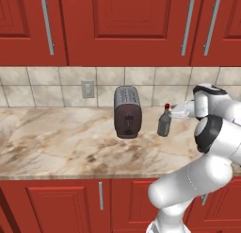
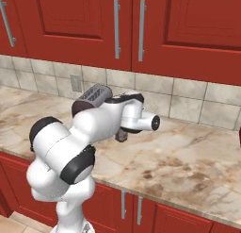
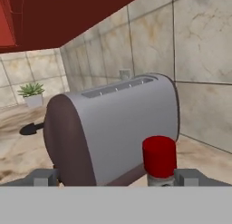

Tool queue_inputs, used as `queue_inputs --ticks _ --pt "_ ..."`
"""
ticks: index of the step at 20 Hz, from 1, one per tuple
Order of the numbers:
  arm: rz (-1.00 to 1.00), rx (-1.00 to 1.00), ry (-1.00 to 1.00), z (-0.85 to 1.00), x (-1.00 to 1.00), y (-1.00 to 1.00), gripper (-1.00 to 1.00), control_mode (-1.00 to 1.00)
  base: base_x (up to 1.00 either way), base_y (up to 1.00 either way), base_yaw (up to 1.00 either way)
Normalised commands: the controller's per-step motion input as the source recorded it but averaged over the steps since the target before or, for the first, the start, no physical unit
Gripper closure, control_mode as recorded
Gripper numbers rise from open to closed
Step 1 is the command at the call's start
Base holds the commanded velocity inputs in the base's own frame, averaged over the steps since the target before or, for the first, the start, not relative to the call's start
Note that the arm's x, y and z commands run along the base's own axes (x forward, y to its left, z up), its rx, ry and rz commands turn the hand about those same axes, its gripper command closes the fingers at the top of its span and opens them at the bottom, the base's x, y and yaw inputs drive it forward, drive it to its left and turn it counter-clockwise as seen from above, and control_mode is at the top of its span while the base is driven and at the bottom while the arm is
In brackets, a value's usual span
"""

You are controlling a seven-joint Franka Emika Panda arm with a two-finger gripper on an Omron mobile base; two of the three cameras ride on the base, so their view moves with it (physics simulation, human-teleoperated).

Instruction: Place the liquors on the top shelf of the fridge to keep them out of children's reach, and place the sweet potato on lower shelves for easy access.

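Note:
One of the liquors, a slim grey glass bottle (image 1: 164, 122) with a red cap (image 3: 159, 156), stands upright on the marble counter (image 1: 56, 137) just right of the toaster. My gripper (image 1: 174, 110) reaches in from the right at the height of the bottle's neck. In the hand view my gripper (image 3: 117, 177) is open. The red cap rises between the two fingertips (image 3: 43, 177), much closer to the right one. Nothing is held.
A grey and dark brown toaster (image 1: 127, 111) stands close left of the bottle, and looms right behind the cap as toaster (image 3: 113, 128). Red cabinets (image 1: 122, 24) hang overhead, with a tiled wall behind. A potted plant (image 3: 31, 94) sits farther along the counter.

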Motion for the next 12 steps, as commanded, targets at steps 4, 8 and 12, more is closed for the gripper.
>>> queue_inputs --ticks 4,8,12 --pt "0.0 0.0 -0.02 -0.12 0.28 -0.11 -1.0 -1.0 0.0 0.0 0.0" --pt "0.0 0.0 -0.03 -0.12 0.25 -0.12 -1.0 -1.0 0.0 0.0 0.0" --pt "0.0 0.0 -0.02 -0.16 0.23 -0.13 -1.0 -1.0 0.0 0.0 0.0"
